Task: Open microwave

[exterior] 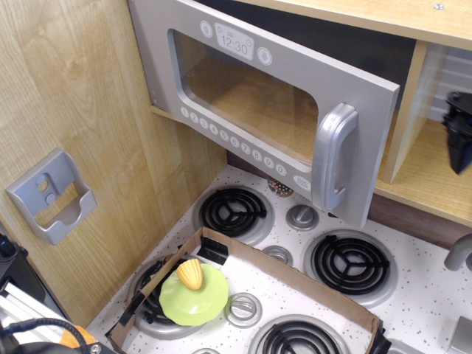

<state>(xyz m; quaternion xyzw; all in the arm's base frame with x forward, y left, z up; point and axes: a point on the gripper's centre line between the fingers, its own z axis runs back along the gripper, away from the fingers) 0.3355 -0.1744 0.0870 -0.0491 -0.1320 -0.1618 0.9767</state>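
- Microwave [258, 110]: grey, upper centre, above stove; door swung open toward camera, hinged at left; clear window, clock reads 12:30, row of white buttons along lower edge.
- Handle [333, 158]: vertical, grey, at door's right edge; nothing touching it.
- Gripper [459, 140]: black, only partly in view at right edge, in front of wooden shelf [428, 184] nook, well apart from handle; finger state can't tell.
- Stove [413, 295]: white speckled top, black coil burners, grey knobs.
- Cardboard tray [295, 276]: on stove, front.
- Green lid [193, 295]: w/ yellow corn [190, 273] on top, in tray's left part.
- Holder [51, 195]: grey, on left wood wall.
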